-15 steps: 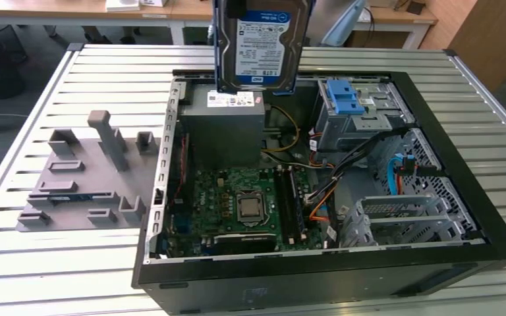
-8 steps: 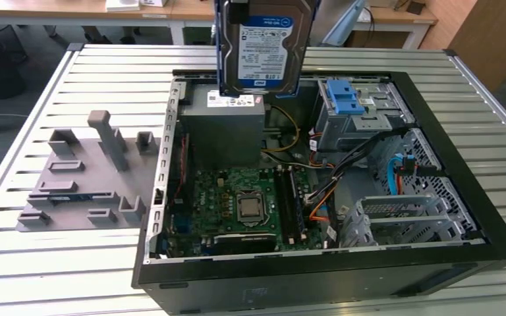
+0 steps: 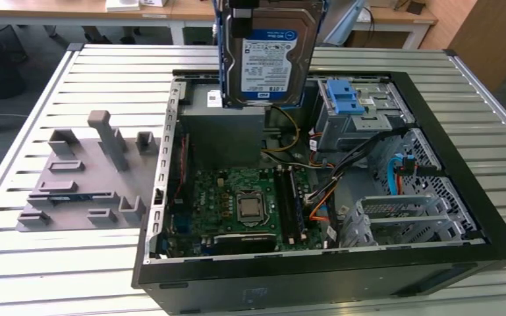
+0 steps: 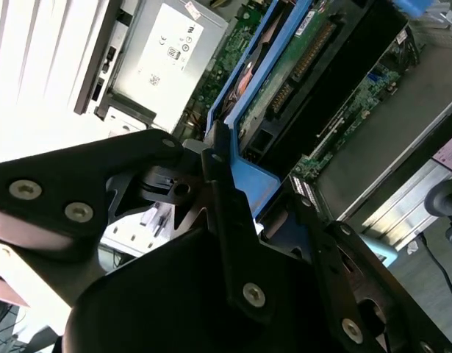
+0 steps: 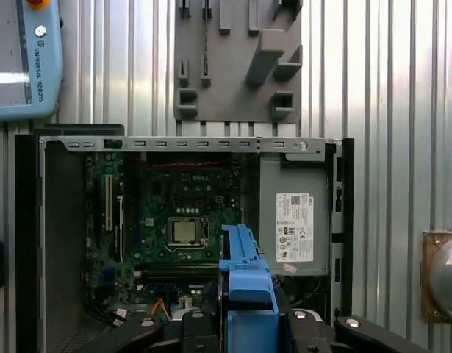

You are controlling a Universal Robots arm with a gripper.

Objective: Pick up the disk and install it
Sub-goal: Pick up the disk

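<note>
- I have the gripper [image 4: 249, 197] clamped on the disk [image 3: 266, 56]. In the second wrist view its black fingers [image 4: 214, 184] press on the disk's blue bracket from both sides.
- In the exterior view the disk hangs upright above the open computer case [image 3: 323, 280], with its blue-and-white label facing the camera.
- Its lower edge overlaps the grey power-supply box [image 3: 226, 131] in that view. I cannot tell from here whether the two touch.
- The silver drive cage [image 3: 367, 122] with the blue latch [image 3: 345, 99] sits inside the case, just to the exterior view's right of the disk and apart from it.
- The first wrist view looks straight down. There I see the blue bracket edge of the disk [image 5: 246, 272] between the fingers, over the motherboard [image 5: 181, 213] and just beside the power-supply box [image 5: 295, 220].
- The case lies on its side on a slatted metal table [image 3: 60, 276], with the motherboard [image 3: 244, 204] exposed.
- A grey plastic fixture [image 3: 86, 178] stands on the table beside the case, on the exterior view's left.
</note>
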